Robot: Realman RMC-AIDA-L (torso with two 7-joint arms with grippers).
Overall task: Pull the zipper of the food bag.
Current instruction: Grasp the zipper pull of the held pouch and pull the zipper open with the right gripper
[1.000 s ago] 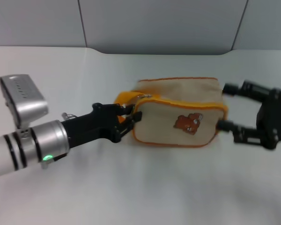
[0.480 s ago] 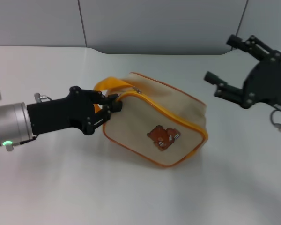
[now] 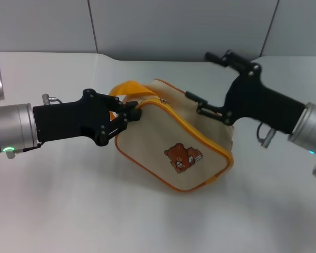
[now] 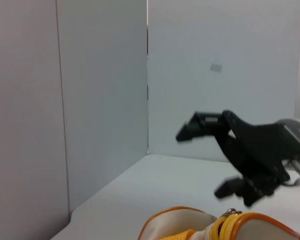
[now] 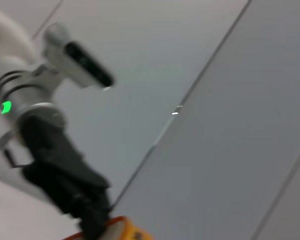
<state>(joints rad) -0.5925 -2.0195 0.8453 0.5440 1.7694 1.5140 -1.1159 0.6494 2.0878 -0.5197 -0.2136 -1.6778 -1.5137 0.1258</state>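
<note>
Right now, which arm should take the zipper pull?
Probably the right. The left gripper is clamped on the food bag at its handle-end corner, anchoring it. The right gripper is open above the bag's far end. The zipper pull lies on top near the left fingers.

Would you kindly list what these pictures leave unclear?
- Head view: left gripper fingers hide what they clamp at the food bag corner.
- Head view: the zipper is too small to judge how far it is opened.
- Right wrist view: bag cut off by the edge.
</note>
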